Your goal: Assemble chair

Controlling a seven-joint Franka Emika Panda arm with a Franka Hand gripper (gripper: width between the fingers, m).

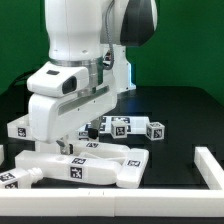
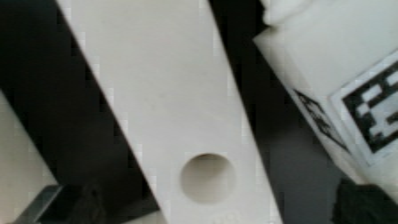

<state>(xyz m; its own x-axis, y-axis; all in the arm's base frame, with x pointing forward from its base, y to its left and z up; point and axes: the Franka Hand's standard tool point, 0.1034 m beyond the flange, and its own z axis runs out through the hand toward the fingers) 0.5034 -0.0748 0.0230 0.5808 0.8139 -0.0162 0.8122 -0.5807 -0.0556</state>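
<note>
The chair lies in loose white tagged pieces on the black table. A cluster of long bars and a flat slab [image 1: 92,165] lies at the front. My gripper [image 1: 72,148] is down low over the cluster's left part. In the wrist view a long white bar [image 2: 151,90] with a round hole [image 2: 206,180] runs between my dark fingertips [image 2: 43,205]. The jaws stand on either side of the bar with dark gaps between, so the gripper [image 2: 205,208] is open around it. Another tagged piece [image 2: 347,100] lies beside the bar.
Small tagged blocks lie behind the cluster [image 1: 120,127], to the exterior view's right [image 1: 155,130]. A white rail [image 1: 207,168] borders the table at the exterior view's right. The arm's body hides the parts beneath it.
</note>
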